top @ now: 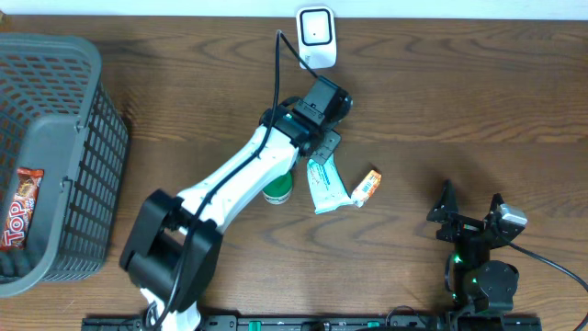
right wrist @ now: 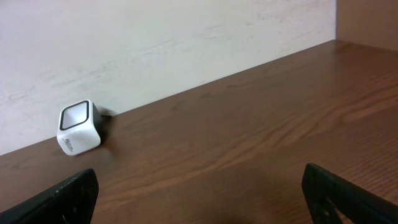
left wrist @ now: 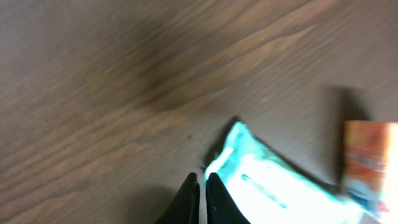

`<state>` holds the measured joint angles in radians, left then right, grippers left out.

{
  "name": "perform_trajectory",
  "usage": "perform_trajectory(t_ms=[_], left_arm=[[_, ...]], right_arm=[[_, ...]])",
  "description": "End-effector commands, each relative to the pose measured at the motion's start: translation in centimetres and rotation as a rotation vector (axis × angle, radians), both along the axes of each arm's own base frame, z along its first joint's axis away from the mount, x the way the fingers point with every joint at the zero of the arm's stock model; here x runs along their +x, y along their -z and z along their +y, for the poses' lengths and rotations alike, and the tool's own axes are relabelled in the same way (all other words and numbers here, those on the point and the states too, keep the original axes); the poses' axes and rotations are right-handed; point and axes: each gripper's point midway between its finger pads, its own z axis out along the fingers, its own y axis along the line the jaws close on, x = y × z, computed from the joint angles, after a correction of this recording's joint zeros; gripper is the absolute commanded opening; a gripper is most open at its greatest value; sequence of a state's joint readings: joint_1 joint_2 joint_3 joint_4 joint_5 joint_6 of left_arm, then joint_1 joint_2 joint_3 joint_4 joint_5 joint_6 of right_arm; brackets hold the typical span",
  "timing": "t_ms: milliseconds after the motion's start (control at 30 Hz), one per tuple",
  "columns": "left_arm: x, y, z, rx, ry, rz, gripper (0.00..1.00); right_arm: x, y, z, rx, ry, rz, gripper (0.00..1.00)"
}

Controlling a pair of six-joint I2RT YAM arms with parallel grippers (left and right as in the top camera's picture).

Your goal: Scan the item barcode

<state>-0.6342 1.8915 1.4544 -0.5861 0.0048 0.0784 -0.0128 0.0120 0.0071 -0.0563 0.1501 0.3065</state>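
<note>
A grey plastic mesh basket (top: 87, 129) stands far to the left of the small white cube-shaped barcode scanner (top: 315, 35), with a red wrapped snack bar (top: 22, 207) lying inside it. The white-and-black left arm (top: 234, 179) reaches diagonally up the wooden table (top: 478, 101) and ends in the left gripper (top: 323, 147) just in front of the scanner. Its black fingers (left wrist: 189, 196) are pressed together at the far end of a teal-and-white soft pouch (top: 323, 184), and whether they catch any of its film cannot be told. A round green-and-white container (top: 277, 191) shows partly from under the arm, in front of the scanner and just left of the pouch. A small orange packet (top: 367, 187) lies just right of the pouch. Well to the right of the scanner and nearer the table's front, the right gripper (top: 470, 207) hangs with its jaws spread wide and nothing between them.
</note>
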Motion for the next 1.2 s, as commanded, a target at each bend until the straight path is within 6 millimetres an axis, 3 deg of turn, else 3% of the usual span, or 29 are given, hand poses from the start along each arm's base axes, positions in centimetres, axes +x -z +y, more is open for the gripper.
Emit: perform_trajectory(t_ms=[0,233,400,567,700,733,767,800,900,933,1033,1167], left_arm=[[-0.9,4.5,0.8,0.031,-0.014,0.117,0.07],[-2.7,9.8,0.4,0.051,0.011,0.262,0.08],[-2.5,8.4,0.8,0.058,0.002,0.245,0.07],[-0.3,2.4,1.9,0.039,-0.041,0.091,0.08],[1.1,-5.7,3.8,-0.028,-0.096,-0.091,0.08],[1.2,-7.3,4.4,-0.040,-0.111,-0.128,0.12],[1.4,-9.4,5.2,-0.056,-0.133,-0.176,0.23],[1.4,-11.7,6.4,-0.074,-0.161,-0.230,0.35],[1.3,-17.4,10.3,-0.121,-0.248,-0.361,0.45],[1.2,-19.2,11.8,-0.138,-0.286,-0.403,0.57],[0.7,-24.1,17.8,-0.211,-0.469,-0.521,0.75],[-0.9,-28.3,26.9,-0.296,-0.776,-0.641,0.81]], right_arm=[[0.0,0.0,0.0,0.003,0.001,-0.001,0.99],[0.0,0.0,0.0,0.003,0.001,-0.001,0.99],[0.0,0.0,0.0,0.003,0.001,-0.001,0.99],[0.0,0.0,0.0,0.003,0.001,-0.001,0.99],[0.0,0.0,0.0,0.003,0.001,-0.001,0.99],[0.0,0.0,0.0,0.003,0.001,-0.001,0.99],[0.0,0.0,0.0,0.003,0.001,-0.001,0.99],[0.0,0.0,0.0,0.003,0.001,-0.001,0.99],[0.0,0.0,0.0,0.003,0.001,-0.001,0.99],[0.0,0.0,0.0,0.003,0.001,-0.001,0.99],[0.0,0.0,0.0,0.003,0.001,-0.001,0.99],[0.0,0.0,0.0,0.003,0.001,-0.001,0.99]])
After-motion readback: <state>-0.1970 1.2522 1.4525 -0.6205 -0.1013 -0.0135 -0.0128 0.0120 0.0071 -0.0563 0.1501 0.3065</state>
